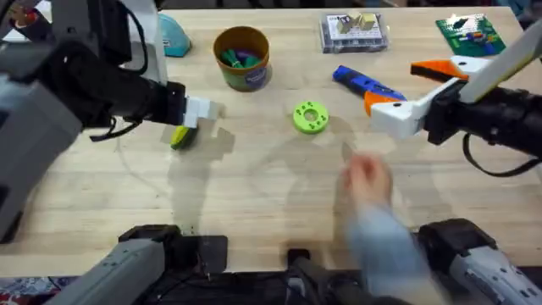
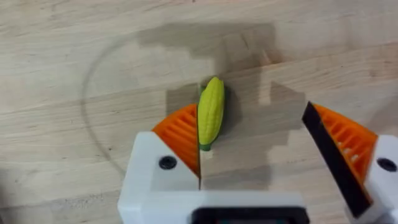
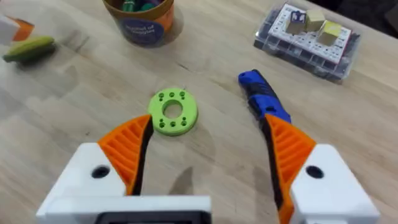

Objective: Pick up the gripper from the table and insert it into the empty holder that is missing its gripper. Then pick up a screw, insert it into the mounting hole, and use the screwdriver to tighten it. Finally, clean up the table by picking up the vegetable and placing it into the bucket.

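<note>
Risk, vegetable: the vegetable (image 2: pixel 210 113) lies against one orange pad of the left tool (image 2: pixel 261 155), not centred between the pads — closing from here could push it sideways or pinch only its edge, and it could roll out across the counter (image 1: pixel 254 203).
Risk, carry: it is small and rounded; a shallow pinch could let it drop on the way to the bucket (image 1: pixel 242 58), which stands well apart, toward the counter's far edge.
Risk, bucket: coloured bits already sit inside the bucket, so a careless release at the rim could bounce the vegetable back out.
Risk, hand: a blurred person's hand (image 1: pixel 369 191) is over the near-middle of the counter, between the two arms — a sweep by either arm could meet it.
Left tool: jaws spread wide, gripping nothing, set low at the counter's left part with the vegetable touching one pad and the other pad well clear.
Left arm pose: reaching in from the left side, tool pointed down over the vegetable.
Right tool (image 3: pixel 205 158): jaws wide apart, empty, hanging over the right part of the counter.
Right arm pose: stretched in from the right edge, tool aimed toward the middle; the green disc (image 3: pixel 173 112) lies ahead of it and the screwdriver (image 3: pixel 262 101) runs just beside one pad.
Task stage: looks like the clean-up step, the vegetable not yet lifted.
</note>
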